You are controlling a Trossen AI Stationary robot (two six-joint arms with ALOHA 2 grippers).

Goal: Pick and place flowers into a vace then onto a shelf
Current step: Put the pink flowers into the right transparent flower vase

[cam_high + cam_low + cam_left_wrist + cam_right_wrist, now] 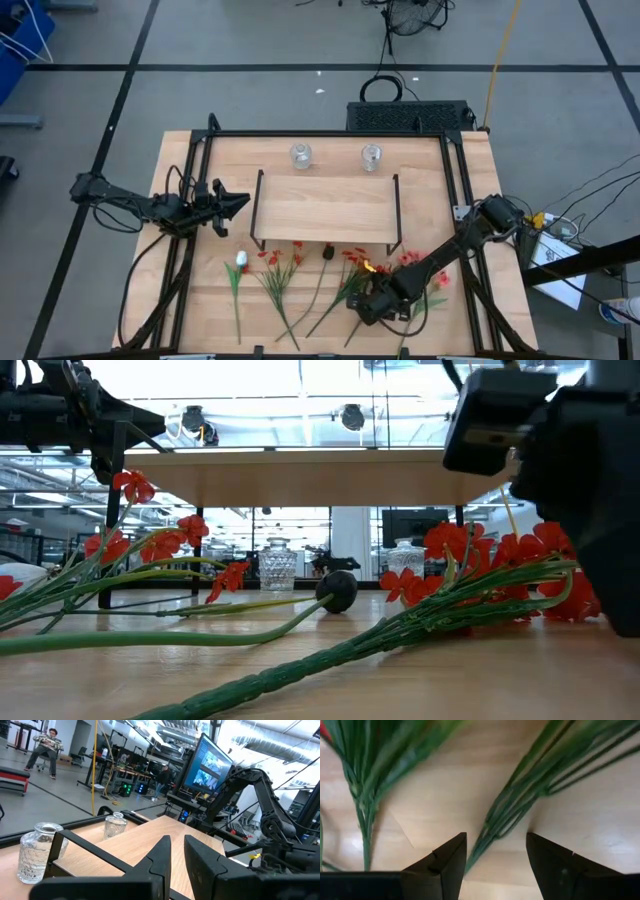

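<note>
Wooden table (430,190), flowers (300,275) lying loose in front of the shelf (325,208).
Left gripper (238,203) hovers left of the shelf, jaws nearly together, empty. Right gripper (495,857) sits low, jaws wide around a green stem (485,842), blossoms cut off.

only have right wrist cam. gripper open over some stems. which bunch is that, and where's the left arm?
Observer: The right gripper is low over the red bunch near the table's front, right of the dark bud.
Operator: stem between the fingers yet?
Observer: Your view shows that best: open, stem in the gap, untouched. The left gripper hangs idle, nearly shut, beside the shelf's left end.
Operator: vases?
Observer: Two glass vases stand behind the shelf, both empty.
</note>
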